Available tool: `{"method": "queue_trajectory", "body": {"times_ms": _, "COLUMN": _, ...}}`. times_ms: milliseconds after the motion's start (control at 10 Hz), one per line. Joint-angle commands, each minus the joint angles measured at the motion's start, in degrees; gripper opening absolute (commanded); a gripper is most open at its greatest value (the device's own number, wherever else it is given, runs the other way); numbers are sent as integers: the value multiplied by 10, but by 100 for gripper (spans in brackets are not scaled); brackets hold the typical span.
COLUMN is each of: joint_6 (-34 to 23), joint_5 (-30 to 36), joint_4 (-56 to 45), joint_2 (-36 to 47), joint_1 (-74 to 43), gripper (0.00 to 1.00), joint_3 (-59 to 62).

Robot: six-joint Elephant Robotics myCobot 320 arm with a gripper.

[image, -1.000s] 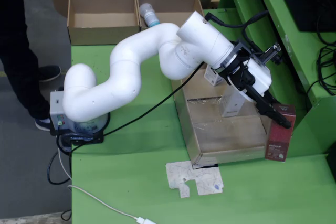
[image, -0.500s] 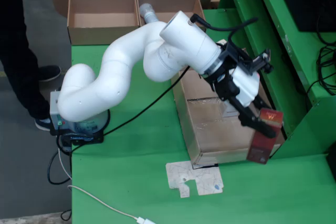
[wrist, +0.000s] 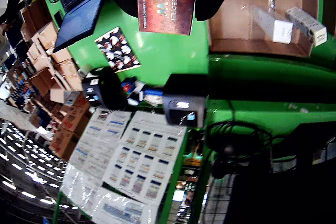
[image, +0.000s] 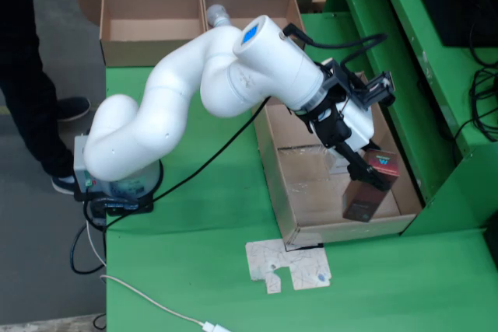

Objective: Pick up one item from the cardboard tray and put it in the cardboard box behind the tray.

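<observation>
Pick step: gripper (image: 366,170) is clamped on the dark red carton (image: 372,186), which hangs over the tray's (image: 305,223) near end, so next move needs a carry to the box (image: 148,29) behind.

the arm (image: 194,91) has smooth white rounded segments, a blue square on one joint cap, a black cable along it, and black jaws.

red box (wrist: 166,8): big "W" logo, maybe "SEDNEY" next to it, mirrored and blurry
printed sheets (wrist: 131,166): print too small to read
</observation>
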Motion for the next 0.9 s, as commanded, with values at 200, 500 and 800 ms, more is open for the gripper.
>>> {"method": "queue_trajectory", "body": {"times_ms": 200, "joint_6": -18, "joint_5": 294, "joint_4": -258, "joint_2": 65, "joint_1": 2, "gripper": 0, "joint_3": 15}}
{"method": "queue_trajectory", "body": {"times_ms": 500, "joint_6": -32, "joint_5": 296, "joint_4": -310, "joint_2": 88, "joint_1": 6, "gripper": 0, "joint_3": 15}}
{"method": "queue_trajectory", "body": {"times_ms": 800, "joint_6": -36, "joint_5": 291, "joint_4": -332, "joint_2": 99, "joint_1": 20, "gripper": 0, "joint_3": 15}}
